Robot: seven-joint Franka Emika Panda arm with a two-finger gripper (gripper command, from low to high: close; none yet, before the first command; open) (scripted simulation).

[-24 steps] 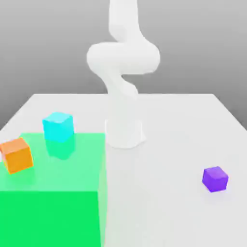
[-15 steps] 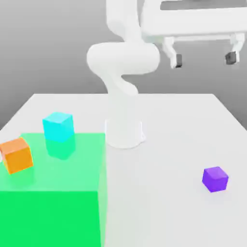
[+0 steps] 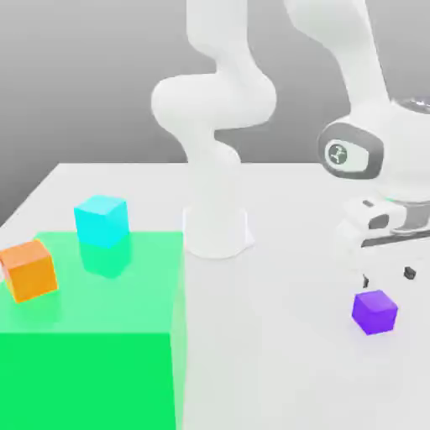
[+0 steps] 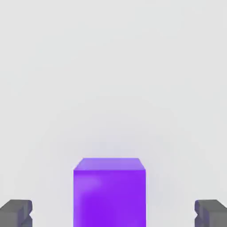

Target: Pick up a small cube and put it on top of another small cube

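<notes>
The gripper (image 3: 387, 276) hangs just above the small purple cube (image 3: 374, 312), spread wide and holding nothing. The cube rests on the white surface (image 3: 277, 336) at the exterior view's right. In the hand view the cube (image 4: 109, 193) is cut off at its lower part, and only the dark fingertips (image 4: 15, 213) show at the corners.

The white arm arched over from its base and pointed its gripper (image 3: 387, 275) straight down, just above the small cube (image 3: 374, 312). The dark fingertips (image 4: 16, 212) stood wide apart, flanking the cube without touching it.
</notes>
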